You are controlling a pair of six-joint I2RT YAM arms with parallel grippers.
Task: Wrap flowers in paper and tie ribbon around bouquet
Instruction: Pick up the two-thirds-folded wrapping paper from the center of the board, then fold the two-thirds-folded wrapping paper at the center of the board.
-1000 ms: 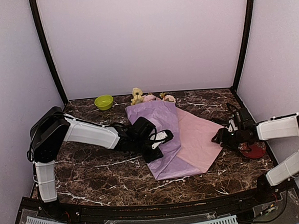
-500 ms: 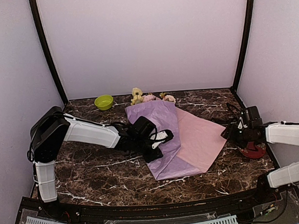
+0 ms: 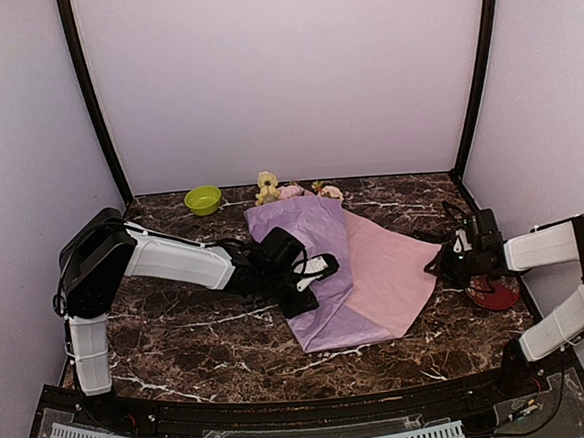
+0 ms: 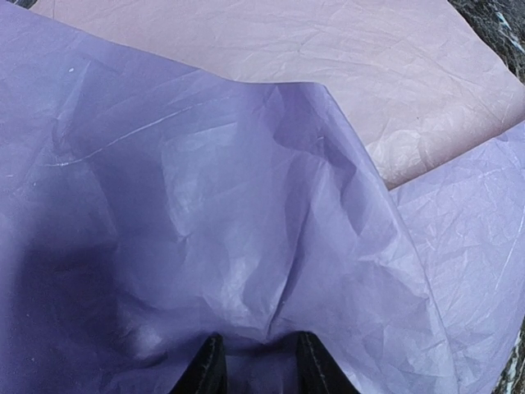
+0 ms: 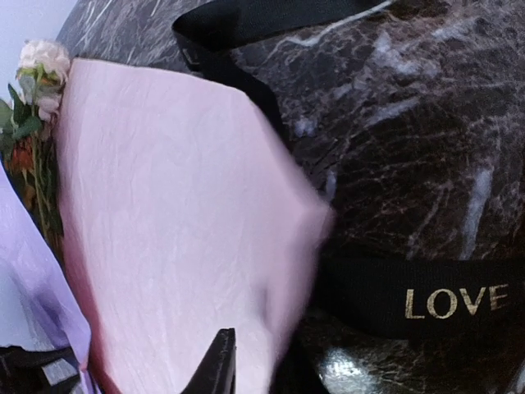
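**Pink flap of the paper (image 3: 381, 273), about to be folded over the flowers (image 3: 270, 188)**

Left tool (image 4: 261, 369): tips narrowly apart, pinching the lilac fold at mid-sheet. Right tool (image 3: 445, 261): at the pink flap's outer corner; whether it is closing and its hold cannot be told. Flower heads show at the sheet's far end. The ribbon (image 5: 410, 300) lies on the tabletop (image 3: 180, 337) against that pink edge. In my judgement, take paper only, never ribbon, lift it low and carry it across gently while the left pins the fold.
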